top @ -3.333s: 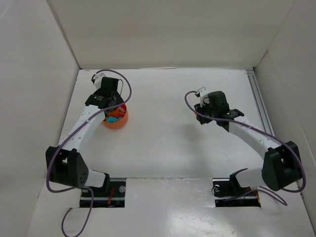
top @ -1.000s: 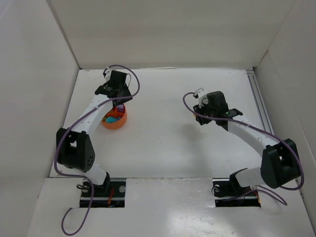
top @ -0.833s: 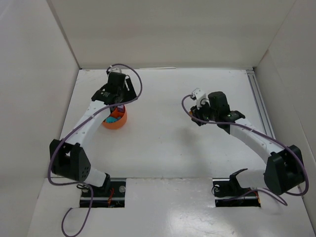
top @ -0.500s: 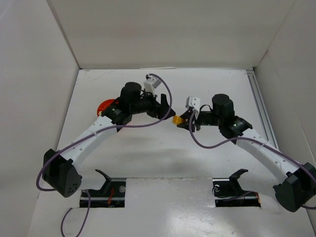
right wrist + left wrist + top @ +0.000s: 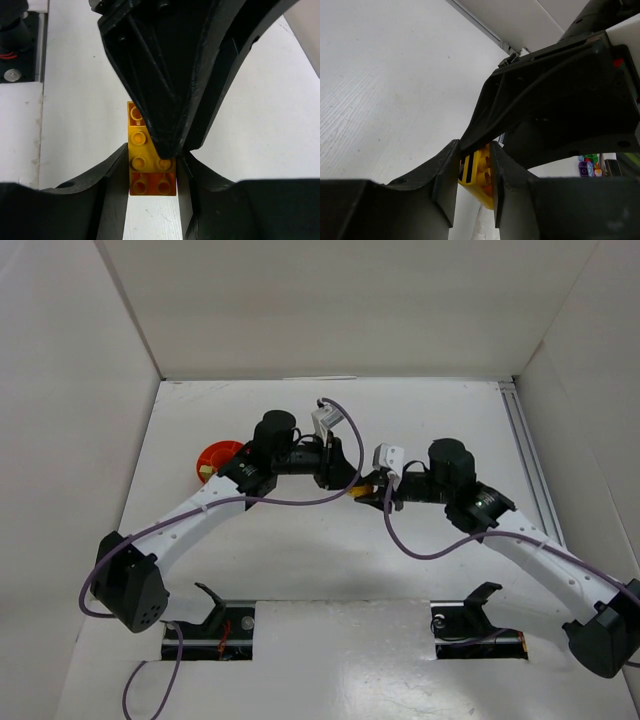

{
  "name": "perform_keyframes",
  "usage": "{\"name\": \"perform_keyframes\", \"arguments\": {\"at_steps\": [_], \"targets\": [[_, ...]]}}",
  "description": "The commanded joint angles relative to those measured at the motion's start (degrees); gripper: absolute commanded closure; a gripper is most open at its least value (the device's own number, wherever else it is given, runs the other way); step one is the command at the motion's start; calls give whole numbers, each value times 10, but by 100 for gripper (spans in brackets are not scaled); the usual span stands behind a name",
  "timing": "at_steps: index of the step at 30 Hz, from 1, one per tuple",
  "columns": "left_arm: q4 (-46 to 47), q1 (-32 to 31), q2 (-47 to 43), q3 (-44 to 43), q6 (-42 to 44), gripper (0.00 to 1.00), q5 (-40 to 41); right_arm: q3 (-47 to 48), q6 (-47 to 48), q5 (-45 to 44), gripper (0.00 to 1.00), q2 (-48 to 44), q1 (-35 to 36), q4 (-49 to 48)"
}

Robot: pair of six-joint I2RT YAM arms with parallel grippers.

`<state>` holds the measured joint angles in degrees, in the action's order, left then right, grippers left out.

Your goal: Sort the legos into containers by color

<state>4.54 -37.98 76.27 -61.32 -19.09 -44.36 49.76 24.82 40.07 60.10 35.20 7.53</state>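
A yellow-and-orange lego stack is gripped at the middle of the counter by both the left end effector and the right end effector, each narrowed onto it. Its long axis runs from 1 end effector toward the other. The orange-red bowl lies left, nearer the left arm.

Brick stack: yellow and orange. Bowl: orange-red. Loose legos: purple, green, pink. Left gripper and right gripper: black. Arms: white links, black joints. Cables: purple. Desk: white.
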Motion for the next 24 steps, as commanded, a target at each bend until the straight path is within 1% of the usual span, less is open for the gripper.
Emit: {"name": "perform_keyframes", "arguments": {"at_steps": [1,2,4,6,8,10,11,13,15,17,18,19,20,23,24], "targets": [[26,-3,-2,4,-6,79,-28,7,-12,-76,85,-24,19,-42],[26,-3,-2,9,-6,79,-28,7,-12,-92,85,-29,19,-42],[18,-3,-7,9,-6,70,-28,7,-34,-141,85,-29,19,-42],[12,-8,-13,9,-11,58,-22,7,-41,-161,85,-34,19,-42],[12,-8,-13,16,-17,51,-16,7,-41,-172,85,-34,24,-42],[4,-8,-13,16,-17,41,-16,7,-46,-179,85,-34,24,-47],[4,-8,-13,16,-17,41,-16,7,-46,-194,85,-34,30,-47],[4,-8,-13,16,-17,46,-16,7,-46,-194,85,-34,30,-47],[4,-8,-13,16,-17,56,-27,7,-46,-202,85,-34,30,-47],[4,-8,-13,16,-17,68,-28,7,-46,-202,85,-34,30,-47],[4,-8,-13,16,-17,85,-28,7,-46,-214,85,-34,30,-47],[4,-8,-13,10,-17,93,-34,7,-46,-226,85,-34,30,-47],[4,-8,-13,10,-17,100,-34,7,-53,-242,81,-34,30,-47],[-17,-8,-13,-1,-17,100,1,7,-59,-255,73,-34,30,-47],[-39,-8,-13,-12,-23,100,19,7,-59,-255,68,-34,30,-47]]}}
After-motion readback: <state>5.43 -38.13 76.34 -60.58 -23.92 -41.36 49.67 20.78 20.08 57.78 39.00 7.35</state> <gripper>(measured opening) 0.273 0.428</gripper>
